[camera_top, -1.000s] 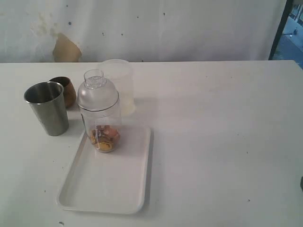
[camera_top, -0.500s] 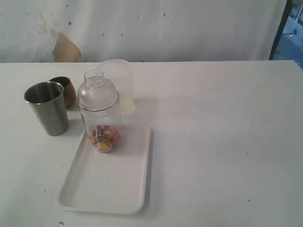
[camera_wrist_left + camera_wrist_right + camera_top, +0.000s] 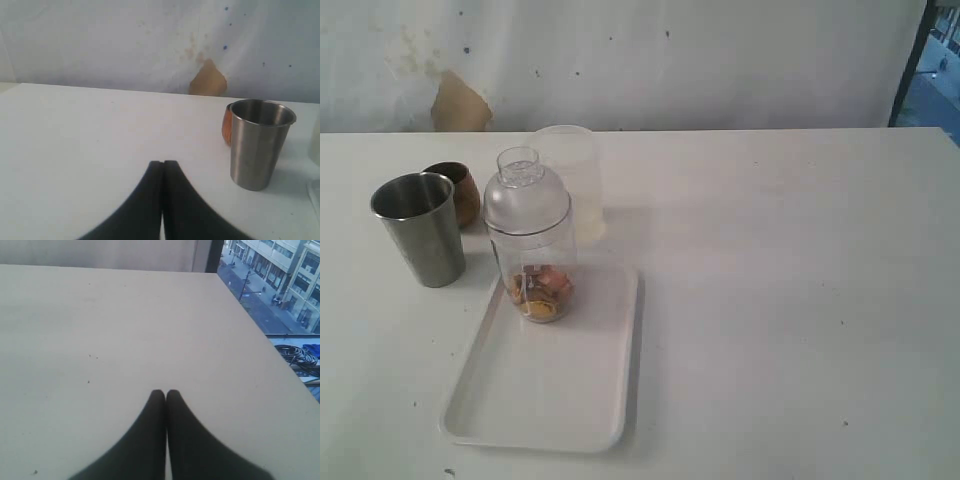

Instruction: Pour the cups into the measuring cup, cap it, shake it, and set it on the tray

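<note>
The clear measuring cup (image 3: 537, 262) stands upright at the far end of the white tray (image 3: 560, 395), with orange and brown pieces in its bottom. The dome cap (image 3: 525, 196) sits on top of it. To its left on the table stand the steel tumbler (image 3: 418, 227) and, behind it, the small copper-brown cup (image 3: 459, 188). Neither arm shows in the exterior view. My left gripper (image 3: 163, 163) is shut and empty, high over bare table, with the tumbler (image 3: 259, 142) and a sliver of the copper cup (image 3: 226, 127) ahead of it. Over bare table, my right gripper (image 3: 166, 392) is shut and empty.
A cloudy frosted plastic cup (image 3: 572, 180) stands just behind the measuring cup. A brown patch (image 3: 458, 103) marks the white wall behind the table. In the right wrist view the table's edge (image 3: 280, 365) drops off toward a window with a street below.
A dark bit at the exterior view's right edge a second ago is gone. The cups, measuring cup and tray have not moved.
</note>
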